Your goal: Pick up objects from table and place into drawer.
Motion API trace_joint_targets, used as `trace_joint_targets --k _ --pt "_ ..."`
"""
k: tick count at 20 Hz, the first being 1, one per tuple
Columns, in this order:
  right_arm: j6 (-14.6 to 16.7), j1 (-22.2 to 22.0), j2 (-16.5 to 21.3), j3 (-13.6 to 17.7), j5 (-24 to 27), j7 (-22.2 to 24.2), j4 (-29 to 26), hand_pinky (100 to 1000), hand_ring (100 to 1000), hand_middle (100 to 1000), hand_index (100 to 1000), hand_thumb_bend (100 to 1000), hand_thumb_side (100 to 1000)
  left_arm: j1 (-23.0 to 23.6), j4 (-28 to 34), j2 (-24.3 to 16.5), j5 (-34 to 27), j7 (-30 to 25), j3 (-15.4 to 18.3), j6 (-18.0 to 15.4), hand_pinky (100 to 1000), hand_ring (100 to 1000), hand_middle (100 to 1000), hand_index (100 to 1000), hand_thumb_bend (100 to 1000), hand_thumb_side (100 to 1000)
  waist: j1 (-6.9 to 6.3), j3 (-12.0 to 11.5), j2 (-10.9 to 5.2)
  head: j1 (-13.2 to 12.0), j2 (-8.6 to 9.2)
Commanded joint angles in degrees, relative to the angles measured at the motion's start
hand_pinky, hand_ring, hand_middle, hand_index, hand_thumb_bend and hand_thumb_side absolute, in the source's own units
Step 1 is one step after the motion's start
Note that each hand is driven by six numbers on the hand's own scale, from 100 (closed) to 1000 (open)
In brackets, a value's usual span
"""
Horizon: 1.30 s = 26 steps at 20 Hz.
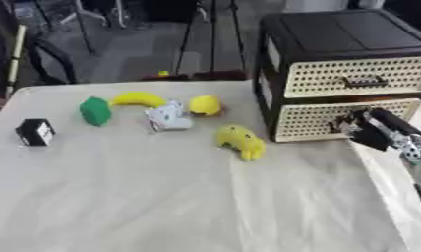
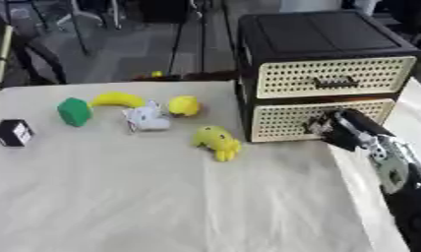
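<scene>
A black drawer unit point(image 1: 343, 34) with two cream mesh drawers, both closed, stands at the table's back right. My right hand point(image 1: 362, 129) comes in from the right and sits against the lower drawer point(image 1: 304, 120), its fingers curled where the handle lies; the handle itself is hidden. The upper drawer's handle point(image 1: 365, 81) is free. On the cloth to the left lie a yellow toy point(image 1: 241, 141), a white and grey object point(image 1: 168, 117), a yellow round thing point(image 1: 205, 105), a banana point(image 1: 138, 99), a green block point(image 1: 95, 111) and a black cube point(image 1: 35, 132). My left hand shows in neither view.
The table point(image 1: 162, 197) is covered with a pale cloth, bare across its front half. Behind its far edge are chair legs and stands on a grey floor. The table's right edge runs just under my right arm.
</scene>
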State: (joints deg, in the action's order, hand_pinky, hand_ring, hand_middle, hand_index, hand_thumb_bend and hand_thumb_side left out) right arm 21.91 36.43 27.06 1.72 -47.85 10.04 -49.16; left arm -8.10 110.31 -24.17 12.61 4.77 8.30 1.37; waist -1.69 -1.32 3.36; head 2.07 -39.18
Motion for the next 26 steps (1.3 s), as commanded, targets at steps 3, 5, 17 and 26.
trace_joint_targets --k 3,5,17,26 --pt "0.49 -1.19 1.13 -0.72 -0.90 1.55 -2.69 100 100 100 588 100 981 -0.39 0.63 -0.91 -0.24 -0.08 0.35 -0.01 478 468 552 749 610 821 -0.01 0.21 -0.58 -0.18 -0.31" --pt "0.51 -1.82 1.10 -0.74 -0.86 1.87 -3.46 100 100 100 588 100 981 -0.37 0.61 -0.93 -0.24 -0.07 0.35 0.00 478 468 552 749 610 821 0.04 0.27 -0.65 -0.18 -0.33" --pt "0.49 -6.86 1.12 -0.82 0.41 3.04 -8.56 100 100 100 590 100 994 -0.16 0.55 -1.20 -0.16 0.05 0.52 0.08 479 468 552 749 608 822 0.45 0.61 -0.86 -0.65 -0.52" --pt "0.25 -10.95 1.20 -0.59 1.71 3.45 -13.29 100 100 100 591 100 992 -0.05 0.56 -1.36 -0.09 0.11 0.62 0.09 479 468 552 750 607 822 0.61 0.96 -0.94 -0.89 -0.52"
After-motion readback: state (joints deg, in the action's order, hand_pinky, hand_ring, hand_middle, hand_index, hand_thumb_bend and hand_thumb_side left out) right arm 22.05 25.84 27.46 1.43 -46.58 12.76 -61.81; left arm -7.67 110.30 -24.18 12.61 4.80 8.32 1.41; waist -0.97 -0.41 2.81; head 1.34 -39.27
